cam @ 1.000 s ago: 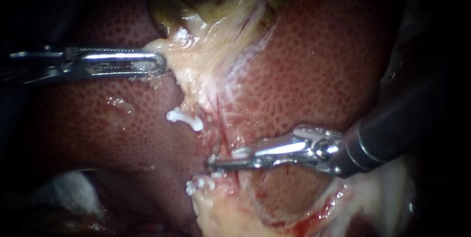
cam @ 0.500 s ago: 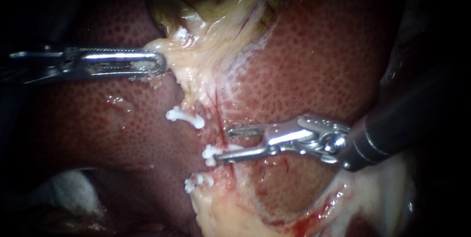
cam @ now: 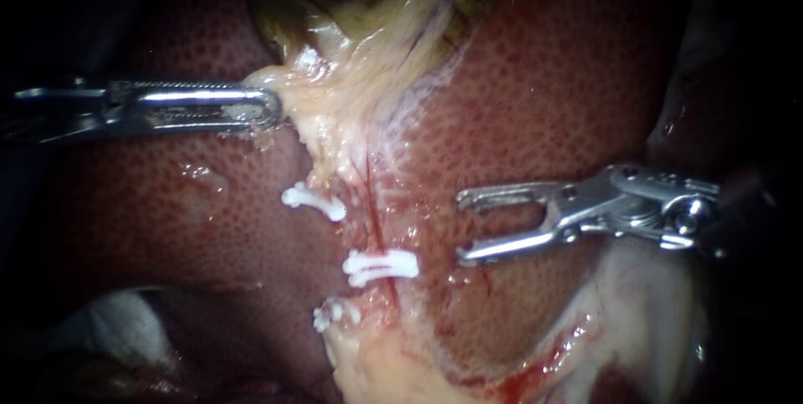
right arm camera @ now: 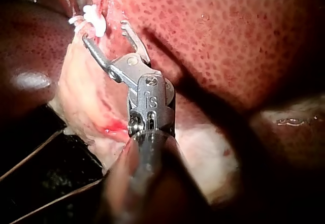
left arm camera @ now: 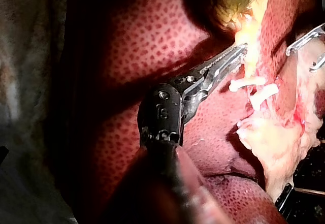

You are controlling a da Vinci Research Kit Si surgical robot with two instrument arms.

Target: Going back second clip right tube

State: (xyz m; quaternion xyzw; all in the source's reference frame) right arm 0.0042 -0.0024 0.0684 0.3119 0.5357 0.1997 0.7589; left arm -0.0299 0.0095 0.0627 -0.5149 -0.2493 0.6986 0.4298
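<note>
Jaws, right instrument [cam: 462, 230]: wide apart and empty, just beside the clip [cam: 381, 264], clear of it.
Clip: white, seated across the tube [cam: 374, 224], between two other clips [cam: 314, 201].
Step in hand: backing the right instrument away, I judge.
Doing it well: keep the jaws apart and draw straight along the shaft, so neither tip snags the clip or scrapes the liver [cam: 544, 103].
Jaws, left instrument [cam: 261, 109]: closed on pale tissue [cam: 335, 94] further up; an even pull there should keep the tube steady.
</note>
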